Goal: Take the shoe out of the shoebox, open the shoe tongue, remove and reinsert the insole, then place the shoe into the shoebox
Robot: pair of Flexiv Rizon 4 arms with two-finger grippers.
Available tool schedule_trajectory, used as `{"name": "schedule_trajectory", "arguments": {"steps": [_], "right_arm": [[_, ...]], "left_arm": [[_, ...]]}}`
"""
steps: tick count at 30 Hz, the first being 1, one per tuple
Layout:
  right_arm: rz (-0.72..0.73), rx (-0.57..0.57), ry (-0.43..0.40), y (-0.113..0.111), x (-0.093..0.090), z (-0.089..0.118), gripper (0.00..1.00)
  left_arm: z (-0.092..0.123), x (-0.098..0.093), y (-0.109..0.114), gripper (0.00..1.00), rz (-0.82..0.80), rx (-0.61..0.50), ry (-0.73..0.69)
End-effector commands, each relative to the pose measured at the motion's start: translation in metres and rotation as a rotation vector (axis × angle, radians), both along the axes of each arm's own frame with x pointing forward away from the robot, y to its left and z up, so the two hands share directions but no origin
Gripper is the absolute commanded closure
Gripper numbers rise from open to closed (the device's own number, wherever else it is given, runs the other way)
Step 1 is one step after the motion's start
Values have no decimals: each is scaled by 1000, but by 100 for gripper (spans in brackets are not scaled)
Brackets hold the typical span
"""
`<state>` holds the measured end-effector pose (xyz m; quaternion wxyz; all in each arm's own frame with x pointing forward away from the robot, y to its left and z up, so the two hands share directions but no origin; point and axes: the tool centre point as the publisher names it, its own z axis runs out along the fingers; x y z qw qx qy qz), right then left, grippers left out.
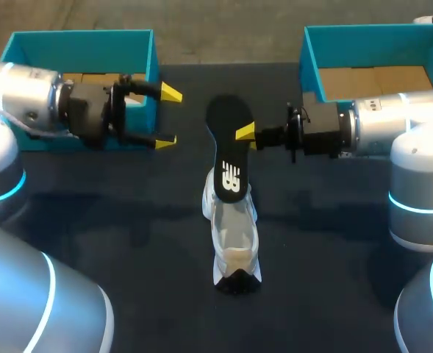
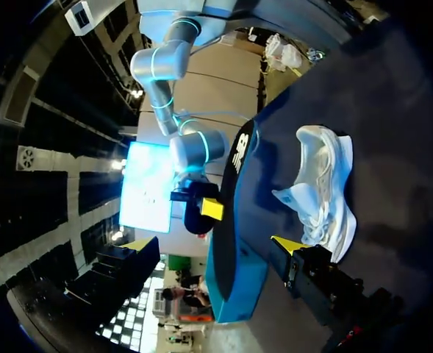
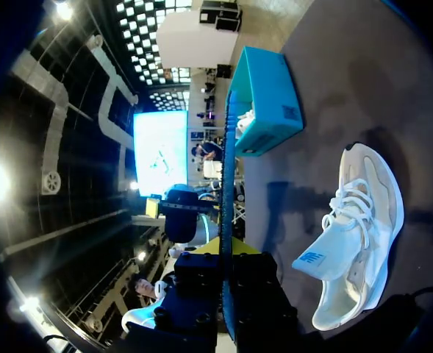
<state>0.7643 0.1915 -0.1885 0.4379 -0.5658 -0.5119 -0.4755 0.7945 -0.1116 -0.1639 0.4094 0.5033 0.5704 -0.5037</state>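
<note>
Head view: right gripper (image 1: 247, 134), fingers pinching black insole (image 1: 227, 151) between them; white shoe (image 1: 234, 235) below; left gripper (image 1: 168, 117), fingers spread, insole ahead.

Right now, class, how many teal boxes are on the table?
2. The left box sits at far left, beside the left claw; the right box at far right, beside the right claw, which grips the insole. None appears hidden.

table (image 1: 128, 220): dark | white shoe (image 1: 234, 243) (mid-table) | left shoebox (image 1: 76, 34) | right shoebox (image 1: 309, 66), both teal
</note>
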Motion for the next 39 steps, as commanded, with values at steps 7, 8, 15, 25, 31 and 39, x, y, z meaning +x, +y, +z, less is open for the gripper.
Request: {"name": "schedule_trajectory", "arguments": {"steps": [7,8,15,25,31,39], "right_arm": [[-1,-6,2,1,-1,1,100],[-1,-6,2,1,-1,1,100],[-1,-6,2,1,-1,1,100],[-1,-6,2,1,-1,1,100],[-1,-6,2,1,-1,1,100],[-1,-6,2,1,-1,1,100]], "left_arm": [[-17,9,-36,0,97,-123,-4],[-17,10,-39,0,122,-89,-31],[-5,5,-40,0,99,-70,-72],[-7,7,-43,0,108,-70,-75],[-17,13,-45,0,143,-71,-66],[-27,14,-57,22,146,-78,-59]]}}
